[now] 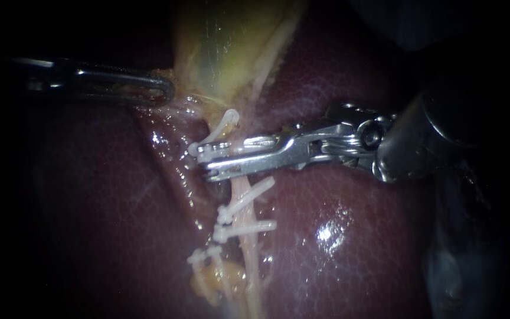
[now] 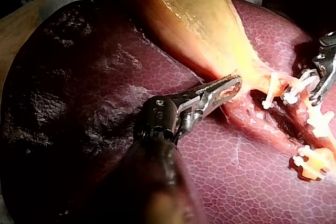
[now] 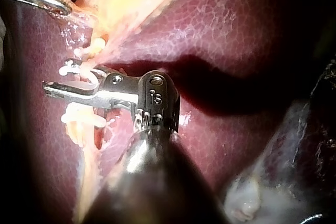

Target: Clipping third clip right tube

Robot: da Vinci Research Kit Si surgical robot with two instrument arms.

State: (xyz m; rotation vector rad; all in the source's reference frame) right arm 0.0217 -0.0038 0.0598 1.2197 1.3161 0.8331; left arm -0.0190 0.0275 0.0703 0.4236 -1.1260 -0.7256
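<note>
Left instrument point(image 1: 163, 88) jaws pinch gallbladder point(image 1: 225, 47). Right instrument point(image 1: 206, 162) jaws squeeze a clip point(image 1: 198, 148) across the tube point(image 1: 240, 186). Looks unlatched; closing and release remain.

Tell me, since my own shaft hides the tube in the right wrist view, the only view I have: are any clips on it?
Observer: Yes. In the endoscope view, a clip crosses the tube just below the right instrument, and a second clip sits below that.
Operator: Anything above my tip?
Observer: Another clip, lying at an angle, nearer the gallbladder.
Operator: And the left instrument?
Observer: The left wrist view shows the left instrument with its claw shut on the gallbladder's narrow end.
</note>
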